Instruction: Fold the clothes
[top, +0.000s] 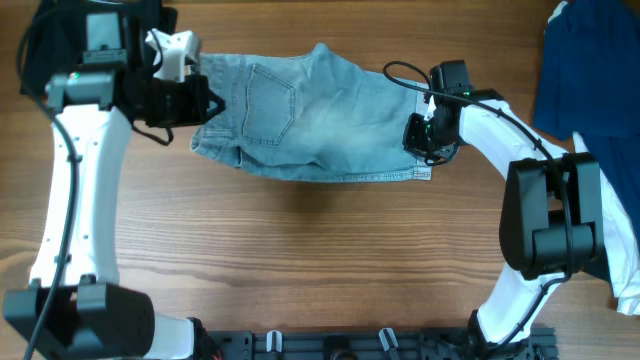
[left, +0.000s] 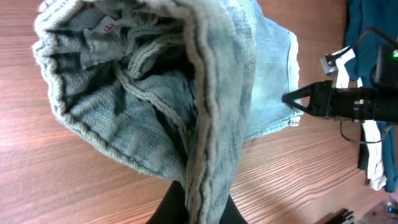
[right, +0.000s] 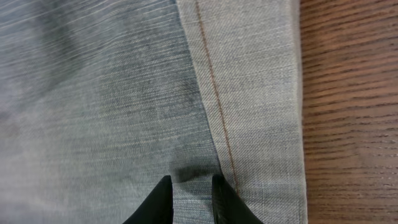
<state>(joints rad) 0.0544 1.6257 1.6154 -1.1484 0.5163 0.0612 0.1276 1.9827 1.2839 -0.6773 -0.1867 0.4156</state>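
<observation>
Gripping the denim shorts (top: 320, 115) at both ends, your left gripper (top: 205, 100) clenched on waistband (left: 59, 93), right gripper (right: 189, 186) nipping the hem (right: 261, 93).

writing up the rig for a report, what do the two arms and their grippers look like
The left arm and right arm are glossy white shells joined by boxy black joint housings. The left gripper and right gripper are black with slim tapered fingers. Thin black cables run along both arms, and a green light glows on the right arm.
</observation>
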